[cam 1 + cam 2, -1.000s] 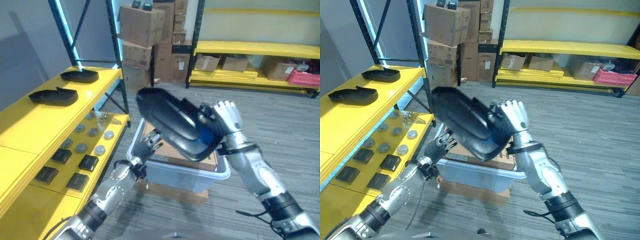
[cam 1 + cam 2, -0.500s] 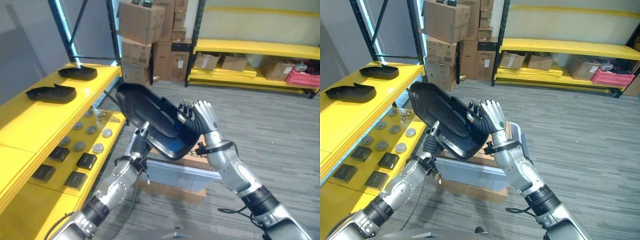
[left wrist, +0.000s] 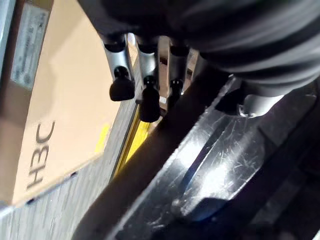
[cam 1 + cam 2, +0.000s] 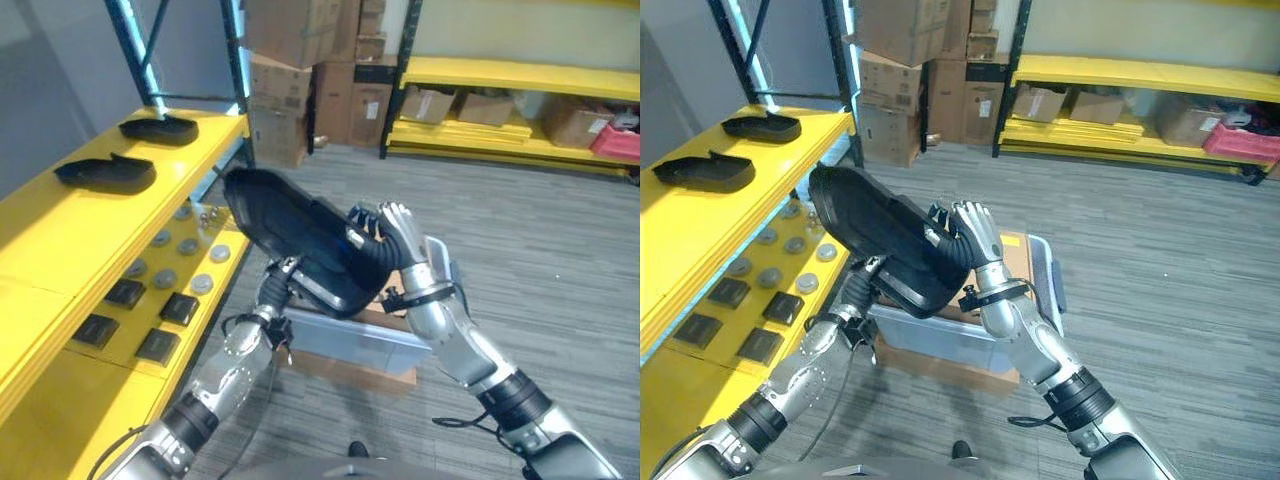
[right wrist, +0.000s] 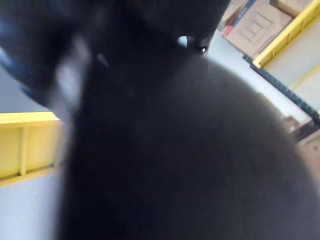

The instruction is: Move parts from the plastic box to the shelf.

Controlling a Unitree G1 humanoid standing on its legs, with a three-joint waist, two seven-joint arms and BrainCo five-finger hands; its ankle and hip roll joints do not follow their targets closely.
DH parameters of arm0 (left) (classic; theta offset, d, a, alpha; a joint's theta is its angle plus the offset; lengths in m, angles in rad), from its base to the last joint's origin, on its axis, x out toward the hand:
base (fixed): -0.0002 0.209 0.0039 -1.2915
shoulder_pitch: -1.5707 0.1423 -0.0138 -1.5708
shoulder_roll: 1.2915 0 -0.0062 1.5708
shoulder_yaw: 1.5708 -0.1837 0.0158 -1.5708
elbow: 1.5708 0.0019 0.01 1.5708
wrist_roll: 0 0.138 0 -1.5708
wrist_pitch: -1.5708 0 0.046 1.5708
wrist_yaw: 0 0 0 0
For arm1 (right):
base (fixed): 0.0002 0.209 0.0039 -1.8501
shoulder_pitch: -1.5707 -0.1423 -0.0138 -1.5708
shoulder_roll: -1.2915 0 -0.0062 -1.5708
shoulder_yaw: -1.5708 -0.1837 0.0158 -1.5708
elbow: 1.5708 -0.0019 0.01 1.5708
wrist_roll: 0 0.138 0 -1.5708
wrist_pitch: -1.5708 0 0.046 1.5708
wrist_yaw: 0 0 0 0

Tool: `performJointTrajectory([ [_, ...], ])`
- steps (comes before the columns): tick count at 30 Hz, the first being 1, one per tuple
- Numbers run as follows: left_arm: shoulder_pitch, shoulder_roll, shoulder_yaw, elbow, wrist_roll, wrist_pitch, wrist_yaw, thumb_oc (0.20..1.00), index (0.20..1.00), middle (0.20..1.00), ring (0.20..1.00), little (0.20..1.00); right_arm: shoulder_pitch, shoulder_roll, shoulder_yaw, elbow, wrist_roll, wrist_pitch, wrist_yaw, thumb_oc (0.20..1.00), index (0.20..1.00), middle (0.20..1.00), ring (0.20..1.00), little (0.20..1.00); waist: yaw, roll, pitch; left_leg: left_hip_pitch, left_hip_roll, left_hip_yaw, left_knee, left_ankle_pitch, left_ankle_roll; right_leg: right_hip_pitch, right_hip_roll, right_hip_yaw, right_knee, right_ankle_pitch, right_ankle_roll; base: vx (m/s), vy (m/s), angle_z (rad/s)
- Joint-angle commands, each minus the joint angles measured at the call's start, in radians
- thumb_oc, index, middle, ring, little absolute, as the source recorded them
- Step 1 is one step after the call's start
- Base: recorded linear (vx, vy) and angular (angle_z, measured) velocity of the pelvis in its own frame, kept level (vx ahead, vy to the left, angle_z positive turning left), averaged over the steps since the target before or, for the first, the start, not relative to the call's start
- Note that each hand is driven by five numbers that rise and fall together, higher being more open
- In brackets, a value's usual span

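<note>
A large black moulded part (image 4: 290,225) hangs tilted in the air above the clear plastic box (image 4: 350,342), beside the yellow shelf (image 4: 70,235). My right hand (image 4: 405,240) is shut on its right edge, fingers curled over the rim. My left hand (image 4: 278,280) reaches up from below to the part's lower edge. In the left wrist view its straight fingers (image 3: 150,100) lie behind the rim of the glossy part (image 3: 210,165) and the thumb rests on the part's face. The dark part (image 5: 165,150) sits very close in the right wrist view.
Two black parts (image 4: 105,172) (image 4: 158,128) lie on the shelf's top level. Grey discs (image 4: 165,278) and black squares (image 4: 125,293) sit on the lower level. The box stands on a cardboard carton (image 4: 345,370). Stacked cartons (image 4: 285,70) and a yellow rack (image 4: 520,80) stand behind.
The right hand has carried the black part left and a little lower, toward the shelf. The left hand moved a little lower, at the part's lower edge. The camera also shifted.
</note>
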Motion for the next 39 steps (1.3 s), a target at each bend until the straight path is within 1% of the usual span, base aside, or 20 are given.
performJointTrajectory([
  [1,-0.187,0.071,0.074,-0.130,0.264,-0.163,0.034,0.200,0.200,0.200,0.200,0.200,-0.052,0.079,0.135,-0.110,0.160,-0.203,0.110,0.200,0.200,0.200,0.200,0.200,0.063,-0.013,0.020,-0.053,0.020,0.036,0.077,-0.047,0.015,0.001,0.004,-0.039,0.178,-0.232,-0.014,-0.07,-0.121,0.56],
  [4,-0.115,0.207,0.202,-0.276,0.582,-0.164,0.108,0.200,0.200,0.200,0.200,0.200,-0.026,0.087,0.129,-0.106,0.265,-0.255,0.175,0.200,0.200,0.200,0.200,0.200,0.121,-0.006,0.040,-0.100,0.027,-0.066,0.065,-0.005,-0.014,0.013,0.006,-0.128,0.180,-0.253,-0.026,-0.06,-0.155,0.85],
  [7,-0.046,0.237,0.285,-0.347,0.691,-0.174,0.148,0.200,0.200,0.200,0.200,0.200,-0.021,0.108,0.114,-0.088,0.338,-0.278,0.207,0.200,0.200,0.200,0.200,0.200,0.160,0.000,0.064,-0.153,0.025,-0.153,0.080,0.012,-0.036,0.038,0.003,-0.220,0.187,-0.285,-0.038,-0.05,-0.118,1.52],
  [8,-0.009,0.242,0.324,-0.369,0.738,-0.193,0.156,0.200,0.200,0.200,0.200,0.200,-0.019,0.107,0.099,-0.046,0.348,-0.279,0.215,0.200,0.200,0.200,0.200,0.200,0.165,0.002,0.087,-0.206,0.029,-0.123,0.099,0.035,-0.041,0.046,-0.010,-0.286,0.189,-0.290,-0.043,-0.06,-0.042,1.98],
  [9,-0.008,0.242,0.325,-0.370,0.738,-0.193,0.156,0.200,0.200,0.200,0.200,0.200,-0.020,0.108,0.101,-0.045,0.348,-0.279,0.215,0.200,0.200,0.200,0.200,0.200,0.161,0.001,0.083,-0.206,0.029,-0.126,0.097,0.031,-0.042,0.047,-0.010,-0.289,0.187,-0.296,-0.043,-0.08,0.033,2.37],
  [13,0.108,0.279,0.430,-0.433,0.851,-0.208,0.159,0.200,0.200,0.200,0.200,0.200,0.002,0.095,0.038,0.030,0.345,-0.274,0.211,0.200,0.200,0.200,0.200,0.200,0.148,0.006,0.081,-0.246,0.098,0.171,0.093,0.058,-0.026,0.075,-0.039,-0.405,0.166,-0.298,-0.038,0.00,0.066,1.35],
  [15,0.153,0.300,0.464,-0.451,0.872,-0.221,0.151,0.200,0.200,0.200,0.200,0.200,0.033,0.090,0.004,0.021,0.347,-0.276,0.218,0.200,0.200,0.200,0.200,0.200,0.151,0.016,0.061,-0.242,0.116,0.264,0.072,0.074,-0.027,0.099,-0.054,-0.455,0.141,-0.287,-0.030,0.12,0.160,1.31],
  [17,0.192,0.327,0.516,-0.477,0.905,-0.235,0.162,0.200,0.200,0.200,0.200,0.200,0.073,0.093,-0.031,0.003,0.354,-0.280,0.230,0.200,0.200,0.200,0.200,0.200,0.163,0.022,0.043,-0.242,0.094,0.264,0.063,0.071,-0.032,0.121,-0.084,-0.493,0.121,-0.273,-0.014,0.21,0.311,1.05],
  [22,0.181,0.345,0.536,-0.514,0.945,-0.256,0.181,0.200,0.200,0.200,0.200,0.200,0.091,0.137,-0.032,0.033,0.343,-0.267,0.233,0.200,0.200,0.200,0.200,0.200,0.163,0.005,0.013,-0.222,-0.016,0.251,0.063,0.011,0.031,0.131,-0.221,-0.516,0.171,-0.223,0.027,0.19,0.375,0.31],
  [25,0.163,0.353,0.531,-0.537,0.938,-0.257,0.176,0.200,0.200,0.200,0.200,0.200,0.086,0.154,-0.039,0.040,0.336,-0.255,0.223,0.200,0.200,0.200,0.200,0.200,0.148,-0.002,0.021,-0.192,-0.069,0.248,0.057,-0.011,0.066,0.099,-0.303,-0.488,0.273,-0.109,0.036,0.11,0.236,0.17],
  [26,0.124,0.361,0.499,-0.524,0.930,-0.258,0.174,0.200,0.200,0.200,0.200,0.200,0.090,0.162,-0.053,0.035,0.331,-0.249,0.209,0.200,0.200,0.200,0.200,0.200,0.121,-0.009,0.040,-0.173,-0.104,0.234,0.048,-0.018,0.095,0.043,-0.316,-0.385,0.380,-0.015,0.037,0.12,0.287,0.13],
  [27,0.124,0.361,0.499,-0.524,0.930,-0.258,0.174,0.200,0.200,0.200,0.200,0.200,0.090,0.162,-0.053,0.035,0.331,-0.249,0.209,0.200,0.200,0.200,0.200,0.200,0.121,-0.009,0.040,-0.173,-0.104,0.234,0.048,-0.018,0.095,0.043,-0.316,-0.385,0.380,-0.015,0.037,0.10,0.242,0.02],
  [28,0.078,0.362,0.463,-0.505,0.930,-0.264,0.170,0.200,0.200,0.200,0.200,0.200,0.095,0.154,-0.066,0.024,0.322,-0.256,0.202,0.200,0.200,0.200,0.200,0.200,0.101,0.003,0.051,-0.167,-0.102,0.222,0.037,-0.011,0.103,-0.015,-0.252,-0.285,0.427,-0.050,0.017,0.11,0.129,0.58],
  [30,-0.014,0.353,0.372,-0.464,0.892,-0.277,0.145,0.200,0.200,0.200,0.200,0.200,0.120,0.116,-0.100,-0.017,0.296,-0.267,0.196,0.200,0.200,0.200,0.200,0.200,0.077,0.021,0.065,-0.149,-0.096,0.177,0.021,-0.011,0.109,-0.088,-0.058,-0.104,0.402,-0.224,0.011,0.28,0.137,1.19],
  [31,-0.043,0.345,0.337,-0.441,0.871,-0.284,0.136,0.200,0.200,0.200,0.200,0.200,0.134,0.099,-0.114,-0.030,0.290,-0.274,0.193,0.200,0.200,0.200,0.200,0.200,0.062,0.021,0.070,-0.143,-0.104,0.152,0.016,-0.011,0.110,-0.097,0.003,-0.051,0.374,-0.254,0.003,0.21,0.051,0.71],
  [32,-0.043,0.345,0.337,-0.441,0.871,-0.284,0.136,0.200,0.200,0.200,0.200,0.200,0.134,0.099,-0.114,-0.030,0.290,-0.274,0.193,0.200,0.200,0.200,0.200,0.200,0.062,0.021,0.070,-0.143,-0.104,0.152,0.016,-0.011,0.110,-0.097,0.003,-0.051,0.374,-0.254,0.003,0.19,0.006,0.30],
  [33,-0.082,0.309,0.283,-0.405,0.833,-0.280,0.116,0.200,0.200,0.200,0.200,0.200,0.170,0.082,-0.140,-0.047,0.287,-0.281,0.185,0.200,0.200,0.200,0.200,0.200,0.038,0.014,0.077,-0.138,-0.133,0.085,0.014,-0.009,0.114,-0.107,0.102,0.065,0.331,-0.256,-0.008,0.12,-0.029,0.67],
  [35,-0.095,0.273,0.251,-0.377,0.794,-0.278,0.101,0.200,0.200,0.200,0.200,0.200,0.198,0.069,-0.166,-0.065,0.271,-0.282,0.168,0.200,0.200,0.200,0.200,0.200,0.035,0.013,0.081,-0.140,-0.157,0.023,0.022,-0.008,0.114,-0.087,0.134,0.106,0.293,-0.235,-0.026,0.13,-0.091,1.71],
  [37,-0.045,0.256,0.268,-0.406,0.750,-0.286,0.095,0.200,0.200,0.200,0.200,0.200,0.194,0.067,-0.158,-0.100,0.269,-0.290,0.164,0.200,0.200,0.200,0.200,0.200,0.047,0.019,0.081,-0.145,-0.182,-0.033,0.071,-0.031,0.121,-0.060,0.124,0.107,0.255,-0.241,-0.038,0.14,-0.187,1.55],
  [39,-0.042,0.256,0.271,-0.408,0.749,-0.285,0.094,0.200,0.200,0.200,0.200,0.200,0.193,0.066,-0.156,-0.100,0.270,-0.290,0.164,0.200,0.200,0.200,0.200,0.200,0.042,0.019,0.080,-0.149,-0.183,-0.036,0.080,-0.035,0.121,-0.058,0.124,0.104,0.252,-0.240,-0.038,0.02,-0.068,0.44],
])
